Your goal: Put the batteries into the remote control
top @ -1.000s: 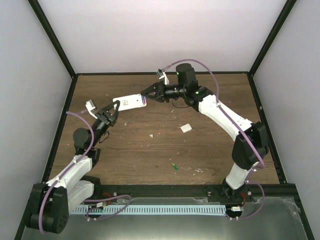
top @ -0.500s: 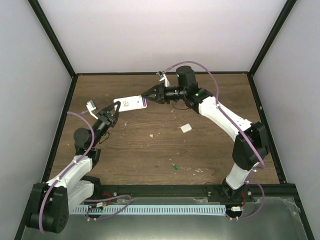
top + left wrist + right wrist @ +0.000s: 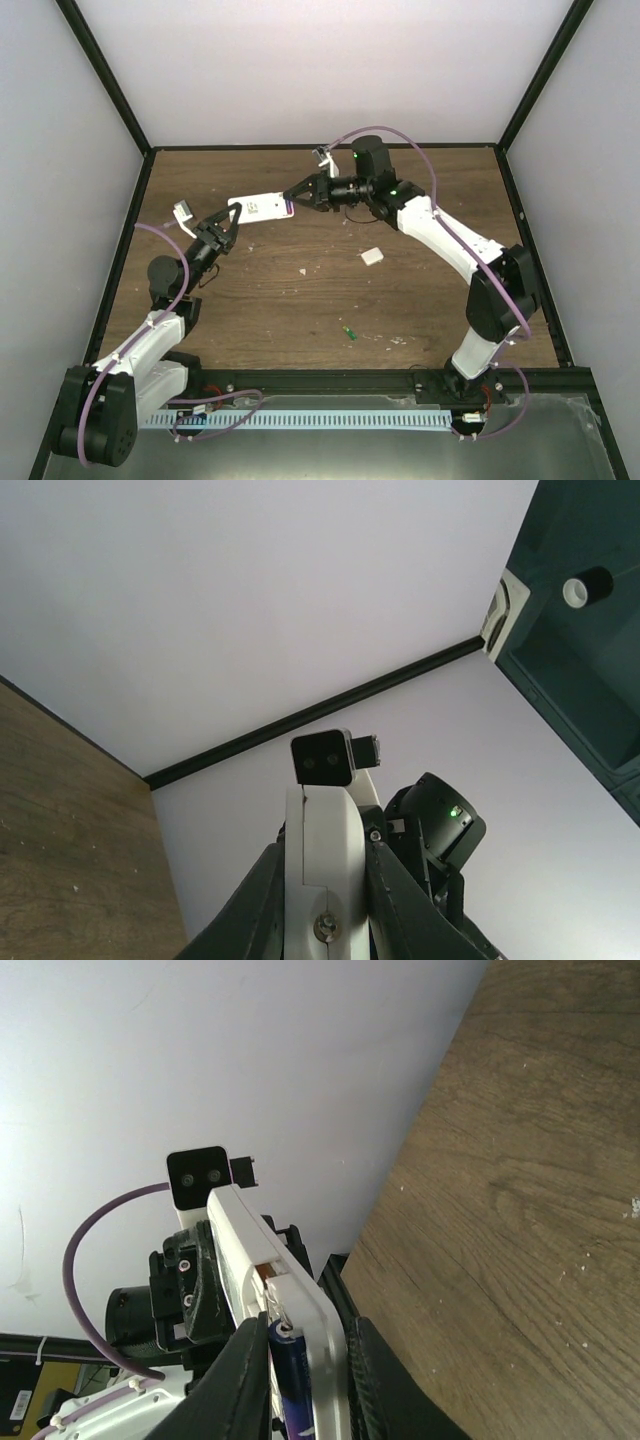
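Since a second ago: the right wrist has edged in and its jaws have narrowed slightly; the remote (image 3: 260,206) has barely shifted.

Left gripper (image 3: 229,214) is clenched on the remote's left end and holds it off the table (image 3: 250,300), probably as a brace so the other arm has something to push against.

Right gripper (image 3: 297,192) is at the remote's right end. In the wrist view its fingers (image 3: 245,1380) are pinched around the purple battery (image 3: 290,1370) and the remote's edge together, which looks like squeezing the cell into the open bay. I can't tell if it's fully seated.

The green battery (image 3: 349,333) is loose on the table near the front, not yet loaded. A small white piece (image 3: 372,257) lies further back.
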Tool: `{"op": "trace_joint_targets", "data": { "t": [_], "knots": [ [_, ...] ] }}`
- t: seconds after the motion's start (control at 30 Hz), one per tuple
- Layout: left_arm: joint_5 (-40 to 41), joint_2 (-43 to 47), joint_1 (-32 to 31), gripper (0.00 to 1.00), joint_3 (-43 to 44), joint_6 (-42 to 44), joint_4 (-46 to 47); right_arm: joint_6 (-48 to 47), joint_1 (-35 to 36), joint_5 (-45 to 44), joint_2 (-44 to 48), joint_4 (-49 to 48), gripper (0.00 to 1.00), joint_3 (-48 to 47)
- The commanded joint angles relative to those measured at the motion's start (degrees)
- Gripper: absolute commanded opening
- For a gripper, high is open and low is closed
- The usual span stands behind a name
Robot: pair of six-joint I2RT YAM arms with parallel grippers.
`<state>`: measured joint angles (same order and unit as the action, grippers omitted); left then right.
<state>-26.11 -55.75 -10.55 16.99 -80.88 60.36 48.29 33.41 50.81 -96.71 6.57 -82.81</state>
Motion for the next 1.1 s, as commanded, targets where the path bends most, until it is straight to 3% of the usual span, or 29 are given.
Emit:
{"op": "trace_joint_targets", "data": {
  "t": [0.0, 0.53, 0.83, 1.07],
  "knots": [
    [2.11, 0.62, 0.04, 0.00, 0.44, 0.20, 3.58, -0.60, 1.48, 1.67, 1.69, 1.89, 0.15, 1.36],
    [2.48, 0.74, 0.19, 0.00, 0.78, 0.50, 3.24, -4.45, 1.48, -2.16, 3.06, 4.84, 0.10, 1.45],
    [1.03, 1.38, 1.21, 0.00, 0.52, 2.06, 0.09, -13.57, 1.43, -12.88, 7.67, 14.28, 0.35, -0.57],
    [-1.98, 4.44, 3.04, 0.00, 2.23, 8.53, -15.92, -21.77, 1.40, -28.29, 11.50, 31.45, 0.40, 2.92]
  ]
}}
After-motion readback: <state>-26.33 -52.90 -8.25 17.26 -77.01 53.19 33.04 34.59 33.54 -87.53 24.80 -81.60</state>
